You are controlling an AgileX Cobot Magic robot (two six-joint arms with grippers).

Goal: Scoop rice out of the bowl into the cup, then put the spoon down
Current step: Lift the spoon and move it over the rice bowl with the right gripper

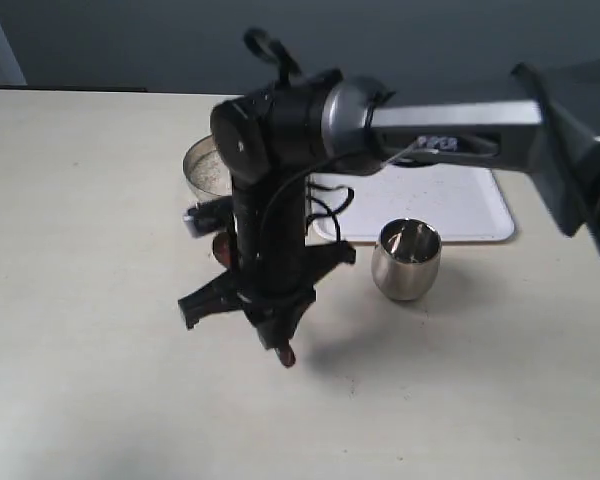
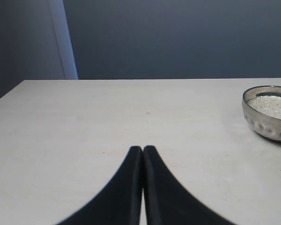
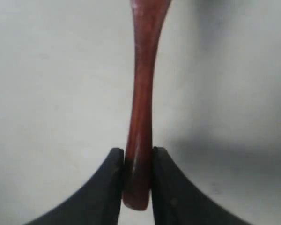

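Note:
My right gripper [image 3: 138, 157] is shut on the thin handle of the dark reddish-brown spoon [image 3: 141, 103], close to the handle's end, over bare table. In the exterior view this gripper [image 1: 278, 335] points down at the tabletop left of the cup, and a red bit of the spoon [image 1: 285, 356] pokes out below it. The steel cup [image 1: 407, 260] stands upright to its right. The steel bowl [image 1: 202, 168] is half hidden behind the arm. The left wrist view shows the bowl [image 2: 268, 123] holding white rice [image 2: 273, 106]. My left gripper [image 2: 143, 151] is shut and holds nothing.
A white tray [image 1: 460, 205] lies flat behind the cup. The right arm [image 1: 450, 125] reaches in from the right edge across the table's middle. A dark wall rises behind the table's far edge [image 2: 131, 79].

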